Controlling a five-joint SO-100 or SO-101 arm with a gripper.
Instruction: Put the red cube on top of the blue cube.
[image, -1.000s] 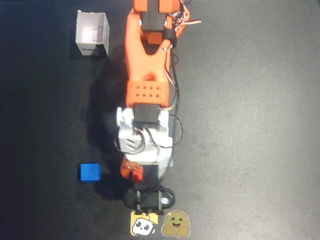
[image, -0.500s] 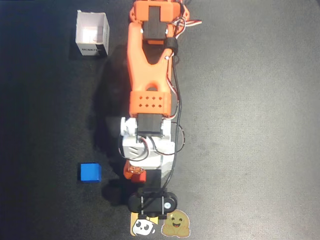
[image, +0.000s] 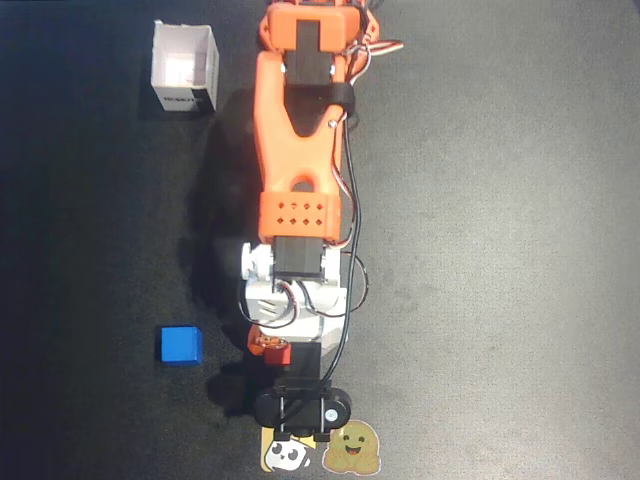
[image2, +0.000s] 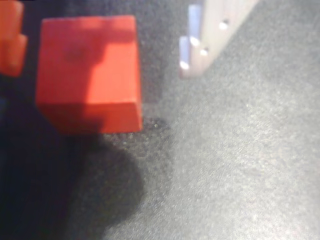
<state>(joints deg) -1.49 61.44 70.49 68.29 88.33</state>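
I'm at the grasp step: the gripper (image2: 107, 45) hangs low over the mat (image2: 235, 165) with its fingers spread, the red cube (image2: 87, 72) between them and not yet pinched. In the wrist view the cube sits just beside the orange finger (image2: 11, 42) at the left edge, with a clear gap to the white finger (image2: 202, 42) on the right, so it lies off-centre in the opening. As I judge it, the next move calls for closing squarely on two opposite faces, lifting, then swinging across to the blue cube (image: 180, 344).

The red cube looks plain and solid, sharp-edged, its top partly shaded by the arm, and it rests flat on the mat. From overhead only a sliver of it (image: 270, 350) shows under the wrist. The blue cube sits well apart from the fingers, to the left in that view, flat and unobstructed. Farther off, near the arm's base, a white box (image: 185, 68) stands open, out of the way.
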